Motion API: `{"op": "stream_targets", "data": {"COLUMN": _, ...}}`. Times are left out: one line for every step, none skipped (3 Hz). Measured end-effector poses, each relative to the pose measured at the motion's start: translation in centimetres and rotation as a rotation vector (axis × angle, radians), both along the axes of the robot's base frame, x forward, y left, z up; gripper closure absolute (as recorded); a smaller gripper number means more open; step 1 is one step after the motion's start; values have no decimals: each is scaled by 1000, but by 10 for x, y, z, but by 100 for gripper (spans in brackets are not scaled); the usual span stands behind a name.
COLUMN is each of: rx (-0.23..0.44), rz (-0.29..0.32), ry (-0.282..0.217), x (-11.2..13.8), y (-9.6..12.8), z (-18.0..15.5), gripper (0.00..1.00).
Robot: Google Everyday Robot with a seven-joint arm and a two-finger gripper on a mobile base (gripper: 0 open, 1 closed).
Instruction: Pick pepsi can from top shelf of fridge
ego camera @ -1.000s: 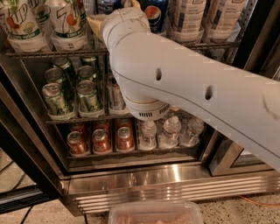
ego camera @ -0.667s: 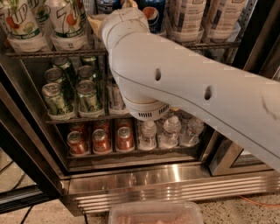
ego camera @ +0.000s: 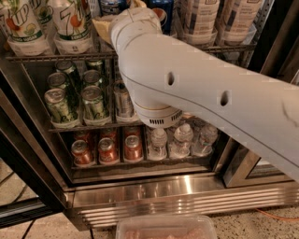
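Half done at best: I hold the gripper (ego camera: pixel 136 4) at the top shelf (ego camera: pixel 224 46), pepsi can (ego camera: pixel 110 5) just beside it. Grip state: cannot tell. Extraction outstanding.

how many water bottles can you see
3: water bottles left, middle, right on the lowest rack's right; the arm may hide more. The hand is at the top shelf.

A single camera sits close behind the white arm (ego camera: pixel 201 98), looking slightly down into the fridge (ego camera: pixel 187 198). Beyond the arm, the gripper (ego camera: pixel 117 13) is up at the top shelf (ego camera: pixel 51 57), largely hidden.
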State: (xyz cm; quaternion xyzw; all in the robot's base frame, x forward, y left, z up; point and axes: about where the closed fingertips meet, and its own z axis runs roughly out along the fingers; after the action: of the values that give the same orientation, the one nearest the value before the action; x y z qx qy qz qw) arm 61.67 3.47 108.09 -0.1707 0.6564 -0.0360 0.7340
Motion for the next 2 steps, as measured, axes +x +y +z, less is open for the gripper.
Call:
{"op": "stream_targets", "data": {"rx": 5, "rz": 18, "ry": -8, "x": -5, "y": 4, "z": 4, "gripper": 100}}
{"op": "stream_targets", "data": {"rx": 32, "rz": 66, "ry": -19, "x": -20, "y": 12, "z": 11, "gripper": 100}}
